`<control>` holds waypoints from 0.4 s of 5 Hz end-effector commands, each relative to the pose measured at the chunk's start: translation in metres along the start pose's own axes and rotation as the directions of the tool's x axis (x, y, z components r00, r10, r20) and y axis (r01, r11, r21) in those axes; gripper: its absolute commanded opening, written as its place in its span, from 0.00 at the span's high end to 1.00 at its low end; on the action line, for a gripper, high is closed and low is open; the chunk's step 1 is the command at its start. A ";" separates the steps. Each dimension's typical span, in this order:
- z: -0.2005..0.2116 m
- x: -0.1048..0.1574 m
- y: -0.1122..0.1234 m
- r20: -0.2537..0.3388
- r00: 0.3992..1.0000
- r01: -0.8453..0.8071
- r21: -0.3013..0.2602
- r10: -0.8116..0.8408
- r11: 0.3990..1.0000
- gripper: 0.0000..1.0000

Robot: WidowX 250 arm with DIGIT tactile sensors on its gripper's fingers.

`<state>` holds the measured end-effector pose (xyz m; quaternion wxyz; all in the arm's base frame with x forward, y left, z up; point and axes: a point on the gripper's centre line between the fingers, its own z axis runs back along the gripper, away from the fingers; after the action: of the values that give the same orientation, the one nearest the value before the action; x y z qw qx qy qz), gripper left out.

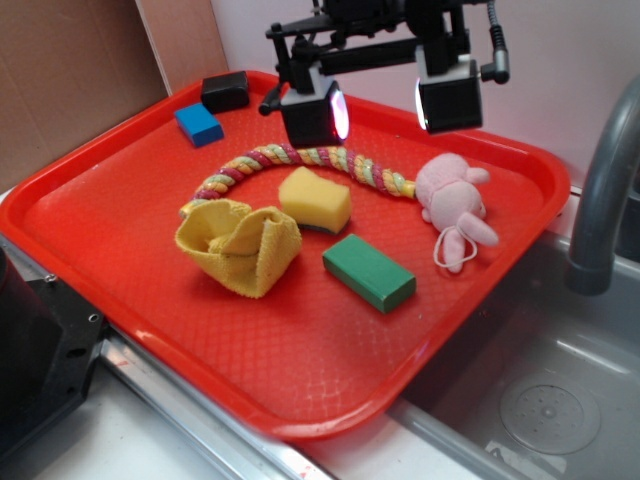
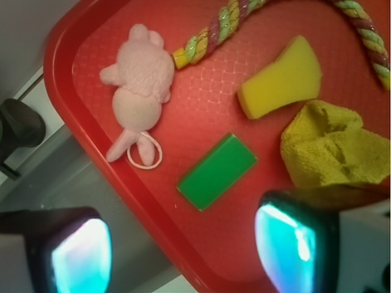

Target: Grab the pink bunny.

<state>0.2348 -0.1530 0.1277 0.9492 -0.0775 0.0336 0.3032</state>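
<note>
The pink bunny lies on the right part of the red tray, its white string loop toward the tray's near right edge. In the wrist view the pink bunny lies at upper left with the loop below it. My gripper hangs high above the tray's back, to the left of the bunny, open, with nothing between its glowing pads. In the wrist view the gripper frames the tray's edge at the bottom, far from the bunny.
A braided pink-yellow-green rope ends right beside the bunny's head. A yellow sponge, a green block and a crumpled yellow cloth lie mid-tray. A blue block and a black block sit at the back left. A sink and grey faucet are on the right.
</note>
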 end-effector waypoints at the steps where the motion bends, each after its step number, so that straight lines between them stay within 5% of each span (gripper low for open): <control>1: -0.020 0.038 -0.035 0.100 0.995 0.022 -0.057 -0.016 0.998 0.00; 2: -0.027 0.049 -0.040 0.112 0.994 0.011 -0.066 -0.004 0.998 0.00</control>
<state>0.2828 -0.1634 0.0823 0.9501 -0.0679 -0.0078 0.3043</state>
